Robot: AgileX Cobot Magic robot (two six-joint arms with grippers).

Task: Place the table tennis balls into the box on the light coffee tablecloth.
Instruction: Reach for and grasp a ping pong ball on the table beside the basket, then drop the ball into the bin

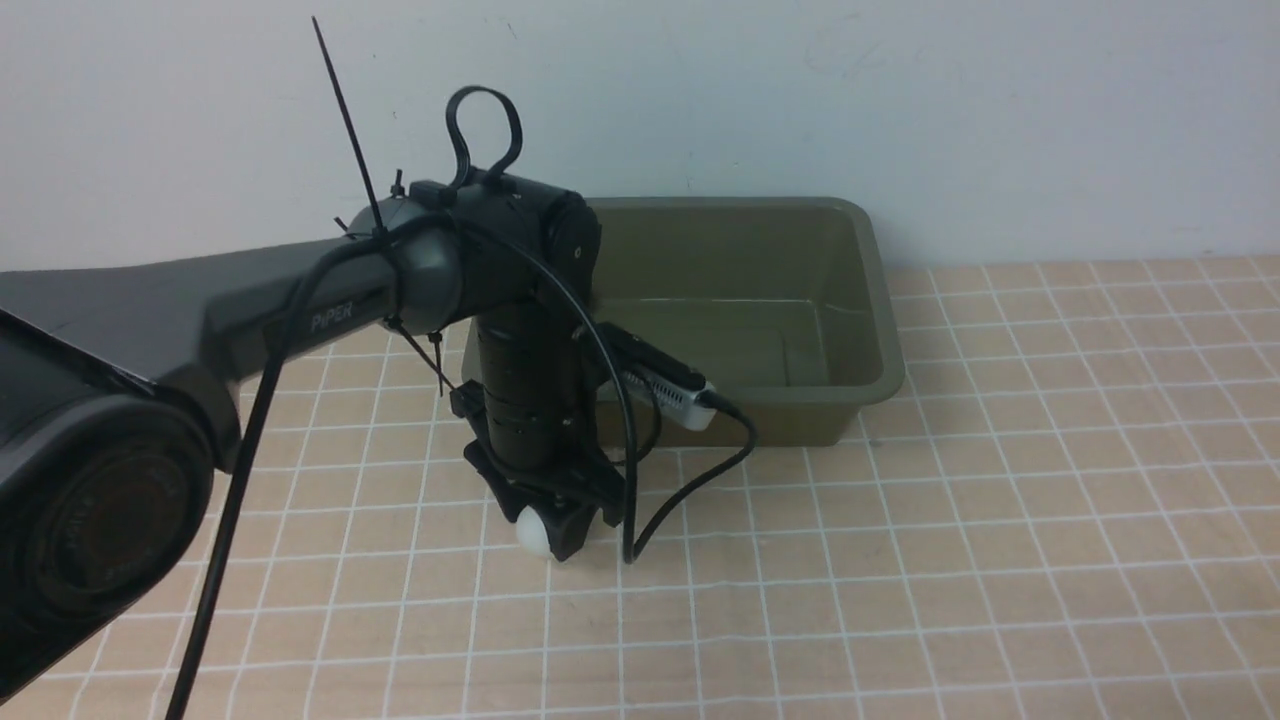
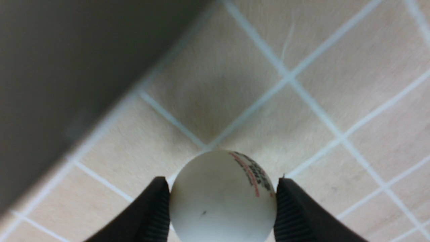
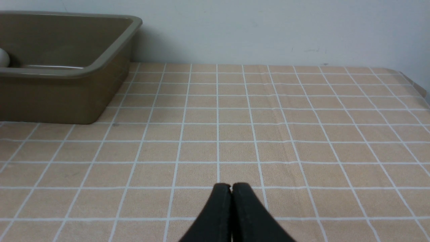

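A white table tennis ball (image 2: 221,198) with red and dark print sits between the fingers of my left gripper (image 2: 222,188), both ribbed pads pressed against its sides. In the front view the same ball (image 1: 533,533) is low at the light coffee tablecloth (image 1: 1000,500), held in the left gripper (image 1: 555,535) just in front of the olive-green box (image 1: 870,300). Another white ball (image 3: 2,57) shows inside the box (image 3: 100,67) in the right wrist view. My right gripper (image 3: 231,186) is shut, empty, well above the cloth, right of the box.
The box stands against the white wall (image 1: 900,100) at the back. Its dark wall (image 2: 67,67) is close beside the left gripper. The left arm's cable (image 1: 700,470) loops down in front of the box. The cloth's far right edge (image 3: 413,84) shows.
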